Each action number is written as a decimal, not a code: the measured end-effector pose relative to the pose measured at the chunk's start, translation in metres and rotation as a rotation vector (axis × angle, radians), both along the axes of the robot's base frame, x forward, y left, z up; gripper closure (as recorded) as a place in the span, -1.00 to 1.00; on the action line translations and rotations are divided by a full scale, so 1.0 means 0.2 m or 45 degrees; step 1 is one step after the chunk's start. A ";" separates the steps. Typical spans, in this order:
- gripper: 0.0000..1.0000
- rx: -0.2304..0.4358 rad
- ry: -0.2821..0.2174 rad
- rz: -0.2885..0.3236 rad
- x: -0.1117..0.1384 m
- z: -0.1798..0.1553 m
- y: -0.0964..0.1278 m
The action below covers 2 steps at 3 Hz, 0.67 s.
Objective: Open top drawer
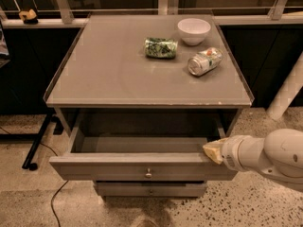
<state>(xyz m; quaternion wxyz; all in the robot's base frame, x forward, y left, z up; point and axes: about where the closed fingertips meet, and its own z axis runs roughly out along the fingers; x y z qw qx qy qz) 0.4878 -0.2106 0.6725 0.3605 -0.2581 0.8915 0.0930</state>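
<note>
The top drawer [118, 166] is a wide grey front with one small round metal knob [148, 173] at its centre. It stands pulled out from the grey cabinet, and its shallow grey inside [142, 144] shows. My gripper [214, 151] comes in from the right on a white arm [270, 158]. Its yellowish tip rests at the top right edge of the drawer front. A narrower drawer front [150, 189] sits shut below.
On the cabinet top [104, 74] lie a green can, a white bowl [193, 30] and a silver can on its side [204, 61]. A black stand leg [37, 143] and a cable [54, 200] lie on the speckled floor at left. A white post [286, 91] stands at right.
</note>
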 end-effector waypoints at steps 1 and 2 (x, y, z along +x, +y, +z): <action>1.00 0.000 -0.003 0.000 0.00 0.00 0.00; 1.00 -0.017 -0.053 0.029 0.09 0.07 0.04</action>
